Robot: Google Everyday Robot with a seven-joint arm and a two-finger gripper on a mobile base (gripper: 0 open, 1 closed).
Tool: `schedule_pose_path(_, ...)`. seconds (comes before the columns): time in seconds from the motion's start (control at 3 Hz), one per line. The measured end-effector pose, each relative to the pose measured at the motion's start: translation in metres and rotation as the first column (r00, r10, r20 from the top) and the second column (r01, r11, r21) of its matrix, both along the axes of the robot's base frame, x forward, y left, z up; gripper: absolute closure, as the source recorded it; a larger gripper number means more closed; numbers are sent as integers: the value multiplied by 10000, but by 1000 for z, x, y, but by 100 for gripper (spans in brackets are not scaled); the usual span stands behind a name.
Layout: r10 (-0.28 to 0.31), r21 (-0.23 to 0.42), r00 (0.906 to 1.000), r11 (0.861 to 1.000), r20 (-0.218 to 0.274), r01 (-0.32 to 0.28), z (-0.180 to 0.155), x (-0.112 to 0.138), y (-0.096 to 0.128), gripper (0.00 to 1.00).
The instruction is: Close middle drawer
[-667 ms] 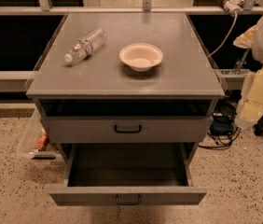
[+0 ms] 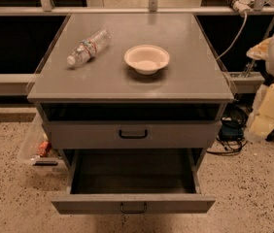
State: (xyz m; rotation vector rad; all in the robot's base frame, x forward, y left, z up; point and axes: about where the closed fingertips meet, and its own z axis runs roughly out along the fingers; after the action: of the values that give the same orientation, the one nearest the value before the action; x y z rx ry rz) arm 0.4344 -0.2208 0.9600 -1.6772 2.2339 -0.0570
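The middle drawer [image 2: 133, 204] is a grey drawer with a low wide front and a small black loop handle [image 2: 133, 208]. It is pulled far out of the grey cabinet [image 2: 127, 89], and its deep tray shows nothing inside. Above it, the taller-fronted drawer [image 2: 133, 134] with a wider black handle stands slightly out from the cabinet. My gripper [image 2: 271, 111] hangs at the right edge of the camera view on the white and cream arm. It is to the right of the cabinet, higher than the cabinet top, and touches nothing.
A plastic water bottle [image 2: 89, 47] lies on its side and a white bowl [image 2: 146, 58] stands on the cabinet top. A clear bin [image 2: 37, 147] sits on the floor at the left. Cables [image 2: 231, 130] lie on the floor at the right. Speckled floor surrounds the cabinet.
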Motion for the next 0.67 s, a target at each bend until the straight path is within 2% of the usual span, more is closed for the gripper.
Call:
schedule_pose_path(0.33, -379, 1314, 9983, 9904, -439, 433, -62, -6, -6, 0)
schedule_pose_path(0.67, -849, 2459, 9882, 9625, -1278, 1145, -131, -7, -11, 0)
